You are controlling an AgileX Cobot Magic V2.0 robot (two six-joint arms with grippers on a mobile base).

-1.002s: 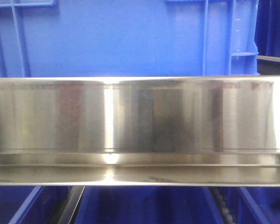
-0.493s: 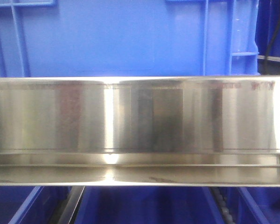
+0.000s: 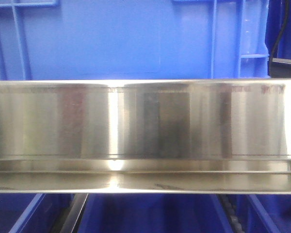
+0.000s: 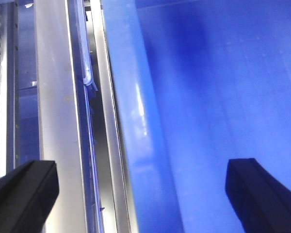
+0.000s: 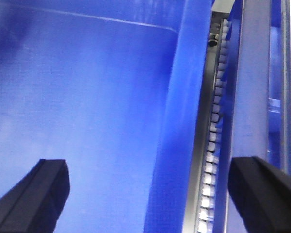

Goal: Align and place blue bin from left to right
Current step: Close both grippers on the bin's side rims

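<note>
The blue bin (image 3: 136,39) sits on a rack just behind a polished steel rail (image 3: 145,121), which crosses the front view and hides the bin's base. Both arms are down at its top, one on each short side.

The left jaws stand wide apart and straddle the bin's left wall (image 4: 131,121). One black finger (image 4: 24,189) hangs on the outer side of the jaws, over the metal side rails (image 4: 56,97). The other finger (image 4: 257,189) hangs on the inner side, over the bin's hollow. Nothing is clamped, and the wall runs up the gap between them, about midway.

The right jaws mirror this and are also apart. One finger (image 5: 34,194) is inside the bin and the other (image 5: 266,189) is outside, above a roller track (image 5: 213,145) that lies just beside the right wall (image 5: 179,97). That wall also passes between the fingers, and I cannot tell whether either finger touches it.

This placement looks deliberate. With a wall inside each gap, closing would pinch both sides at once, so a wide, light crate could be lifted or slid level instead of twisting from one corner. The step in hand appears to be the grasp itself, with the move along the rack yet to come.

The tight spot is the outer side of each pair of jaws, where the rails leave the outer fingers little room.

A dark cable (image 3: 277,34) hangs past the bin's right corner. Deeper blue tubs (image 3: 150,213) show below the rail.
</note>
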